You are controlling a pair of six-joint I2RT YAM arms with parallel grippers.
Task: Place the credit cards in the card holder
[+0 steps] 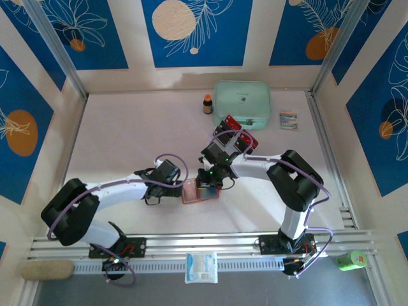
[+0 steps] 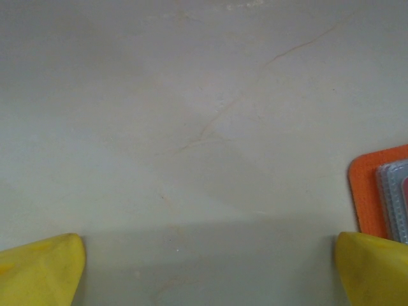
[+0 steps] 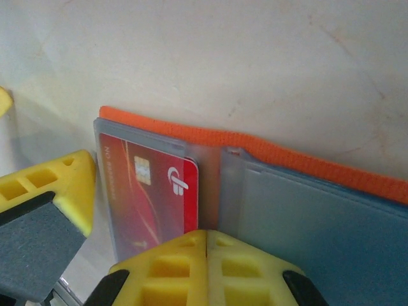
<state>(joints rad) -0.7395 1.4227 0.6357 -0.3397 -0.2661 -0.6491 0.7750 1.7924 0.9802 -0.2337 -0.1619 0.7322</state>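
Yellow fingertips of the right end effector point(image 3: 207, 244) are pressed shut over the 6 o'clock edge of the open card holder point(image 3: 274, 150), though I cannot tell if they touch it. They are probably seating the red credit card point(image 3: 150, 185) in its clear sleeve. The left end effector point(image 2: 207, 271) gapes wide over the worktop point(image 2: 191, 95) at the holder's 9 o'clock side, likely bracing it. Spare cards point(image 1: 239, 135) wait at 1 o'clock, with a mint pouch point(image 1: 241, 102) beyond. Nothing blocks the way.

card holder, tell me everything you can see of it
The card holder lies open and flat on the white table, near its front middle. Its outer is orange with a fabric-like edge. Inside it is grey-blue with clear plastic sleeves. A red card sits in one sleeve. The shut right tool is right over the sleeves, though I cannot tell if it touches them.
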